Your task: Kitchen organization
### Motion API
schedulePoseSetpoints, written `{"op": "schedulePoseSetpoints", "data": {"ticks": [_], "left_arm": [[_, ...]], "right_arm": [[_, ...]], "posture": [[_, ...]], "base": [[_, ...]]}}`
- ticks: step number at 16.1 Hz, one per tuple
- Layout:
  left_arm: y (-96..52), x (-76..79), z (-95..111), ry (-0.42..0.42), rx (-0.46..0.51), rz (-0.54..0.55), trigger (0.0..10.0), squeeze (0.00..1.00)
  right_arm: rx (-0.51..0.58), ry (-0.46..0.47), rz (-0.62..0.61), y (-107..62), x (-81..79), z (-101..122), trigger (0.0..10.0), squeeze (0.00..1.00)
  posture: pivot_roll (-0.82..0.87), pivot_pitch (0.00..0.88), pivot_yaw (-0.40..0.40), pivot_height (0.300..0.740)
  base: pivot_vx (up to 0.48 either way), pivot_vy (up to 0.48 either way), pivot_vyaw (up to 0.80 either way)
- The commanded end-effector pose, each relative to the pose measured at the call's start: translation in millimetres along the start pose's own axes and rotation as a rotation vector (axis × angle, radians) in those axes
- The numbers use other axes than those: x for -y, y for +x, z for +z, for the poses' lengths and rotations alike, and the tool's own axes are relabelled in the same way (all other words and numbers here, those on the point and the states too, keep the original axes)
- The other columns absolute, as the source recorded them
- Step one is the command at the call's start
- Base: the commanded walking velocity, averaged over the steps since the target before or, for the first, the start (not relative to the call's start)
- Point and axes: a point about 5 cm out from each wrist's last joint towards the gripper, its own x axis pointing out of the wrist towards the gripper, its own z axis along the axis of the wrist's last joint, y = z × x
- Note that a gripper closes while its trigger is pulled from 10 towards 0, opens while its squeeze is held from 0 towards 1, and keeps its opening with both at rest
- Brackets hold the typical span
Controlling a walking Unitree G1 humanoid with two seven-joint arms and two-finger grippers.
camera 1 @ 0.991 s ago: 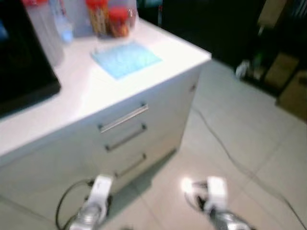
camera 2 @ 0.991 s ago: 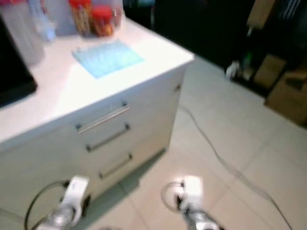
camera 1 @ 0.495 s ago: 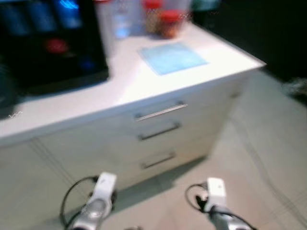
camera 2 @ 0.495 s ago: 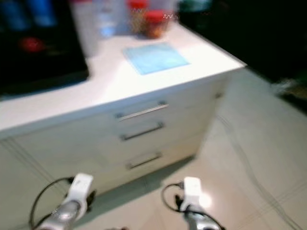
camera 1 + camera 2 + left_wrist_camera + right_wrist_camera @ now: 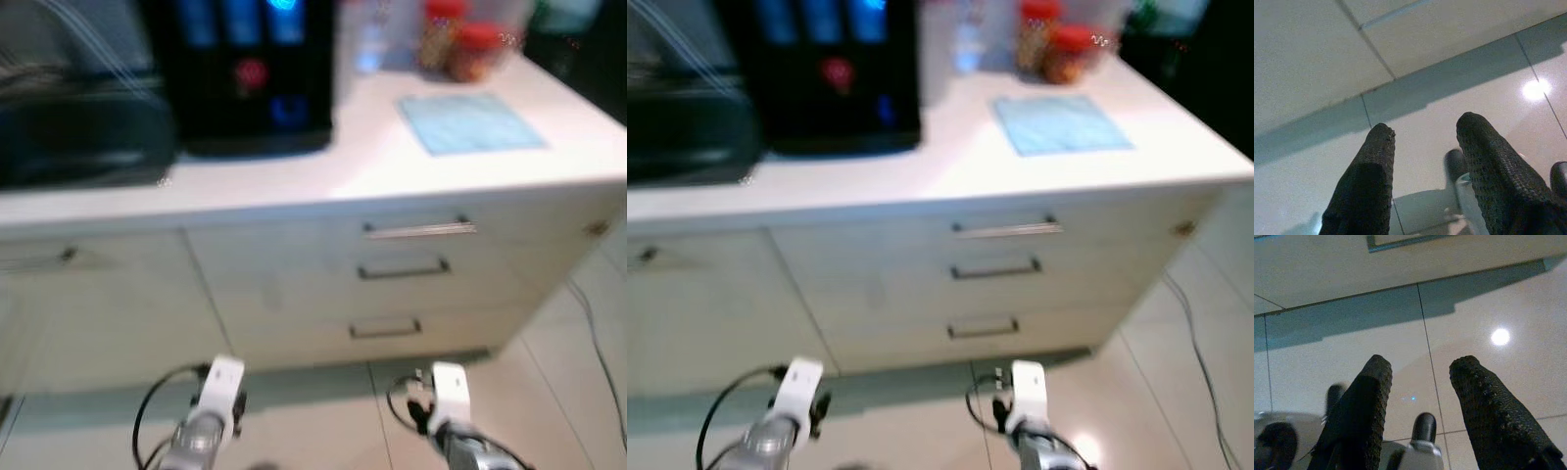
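White counter [image 5: 323, 171] spans view, three handled drawers [image 5: 407, 269] below its right part. Black appliance [image 5: 240, 73] stands on counter left of centre. Blue cloth [image 5: 470, 122] lies flat near right end, red-lidded jars [image 5: 460, 49] behind it. Left gripper [image 5: 1425, 166] hangs low over tiled floor [image 5: 1400, 347], fingers spread, holding nothing. Right gripper [image 5: 1420, 396] likewise, fingers apart.

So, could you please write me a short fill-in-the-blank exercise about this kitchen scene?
1. The light blue cloth lies flat on the white ____.
2. Below it, the drawers number ____.
3. The jars behind the cloth have ____ lids.
4. The left claw hangs over the tiled ____.

Missing words: counter; three; red; floor
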Motion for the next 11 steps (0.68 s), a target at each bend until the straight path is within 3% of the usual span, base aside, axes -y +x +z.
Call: {"op": "schedulePoseSetpoints", "data": {"ticks": [1, 4, 7, 11], "left_arm": [[0.3, -5.0, 2.8, 0.009, 0.003, 0.008, 10.0, 0.0], [0.0, -4.8, 2.6, 0.007, 0.005, 0.007, 10.0, 0.0], [-0.2, -4.0, 2.1, -0.009, 0.004, 0.004, 10.0, 0.0], [-0.3, -3.1, 1.6, -0.011, -0.004, 0.004, 10.0, 0.0]], "right_arm": [[0.004, -0.007, 0.018, 1.1, -6.1, 2.8, 10.0, 0.0], [0.006, -0.009, 0.017, 1.0, -5.8, 2.6, 10.0, 0.0], [0.015, 0.025, 0.022, 0.8, -6.2, 2.3, 10.0, 0.0], [0.019, 0.033, 0.033, 0.7, -6.2, 2.5, 10.0, 0.0]], "posture": [[-0.01, 0.023, -0.003, 0.74], [-0.01, 0.024, -0.004, 0.74], [-0.01, 0.026, -0.007, 0.74], [-0.01, 0.027, -0.01, 0.74]], "base": [[0.0, 0.0, 0.8], [0.0, 0.0, 0.8], [0.0, 0.0, 0.0], [0.0, 0.371, 0.0]]}}
